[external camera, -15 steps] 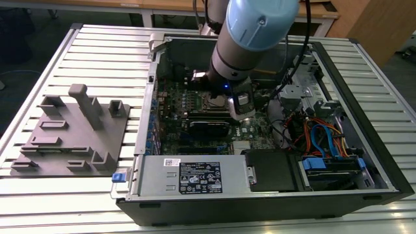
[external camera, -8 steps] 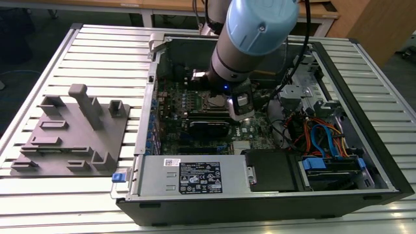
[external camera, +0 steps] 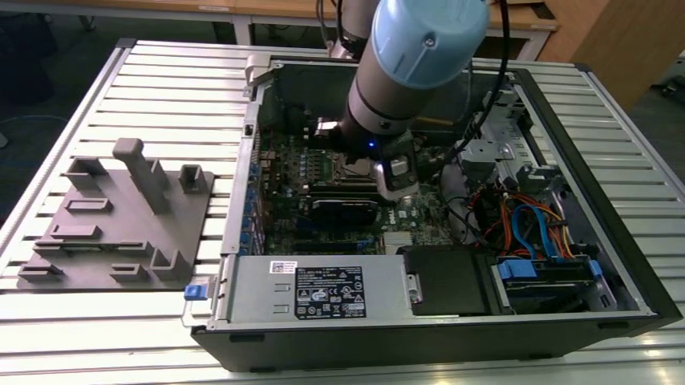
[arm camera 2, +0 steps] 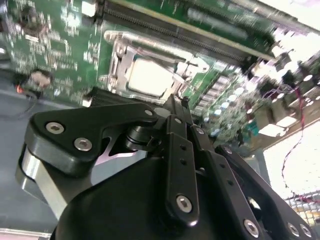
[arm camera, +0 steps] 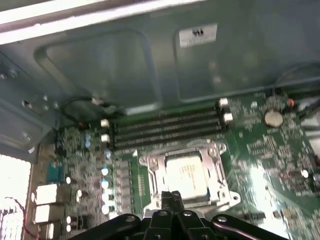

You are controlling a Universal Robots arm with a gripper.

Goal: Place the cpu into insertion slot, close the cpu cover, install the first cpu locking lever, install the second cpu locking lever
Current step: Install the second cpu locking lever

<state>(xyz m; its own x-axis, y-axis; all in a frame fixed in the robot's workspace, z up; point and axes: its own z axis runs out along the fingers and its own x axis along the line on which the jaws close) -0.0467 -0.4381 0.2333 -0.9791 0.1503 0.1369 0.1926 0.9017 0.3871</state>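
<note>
Already cpu (arm camera: pixel 186 172) seated, cover (arm camera: pixel 218 181) down; hand (arm camera: pixel 174 196) adjacent.

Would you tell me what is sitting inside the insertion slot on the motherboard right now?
The cpu lies inside the insertion slot, its pale metal top showing through the cpu cover window. The gripper hides the slot's near edge.

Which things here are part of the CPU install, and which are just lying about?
Job:
the cpu
the cpu cover
the gripper

Lying about:
grey fixture plate
memory slots
power supply
blue cables
</note>
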